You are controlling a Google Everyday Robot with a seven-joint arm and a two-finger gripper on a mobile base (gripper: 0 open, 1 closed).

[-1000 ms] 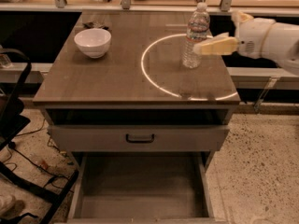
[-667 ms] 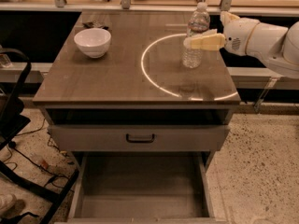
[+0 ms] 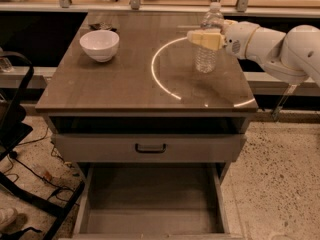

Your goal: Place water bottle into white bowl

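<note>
The water bottle (image 3: pixel 206 58), clear with a white cap, stands upright at the back right of the brown table top (image 3: pixel 115 84). My gripper (image 3: pixel 201 37) reaches in from the right on a white arm and sits at the bottle's upper body, its pale yellow end across the front of the bottle. The white bowl (image 3: pixel 99 45) stands empty at the back left of the table, well apart from the bottle and the gripper.
A bright ring of light (image 3: pixel 159 81) lies on the table around the bottle. Small dark items (image 3: pixel 102 27) lie behind the bowl. Below are a closed drawer (image 3: pixel 150 148) and an open bottom drawer (image 3: pixel 150 204). A black frame (image 3: pixel 15 134) stands at the left.
My gripper has moved left from beside the bottle's upper body to across its front. The bottle and the bowl have stayed in place.
</note>
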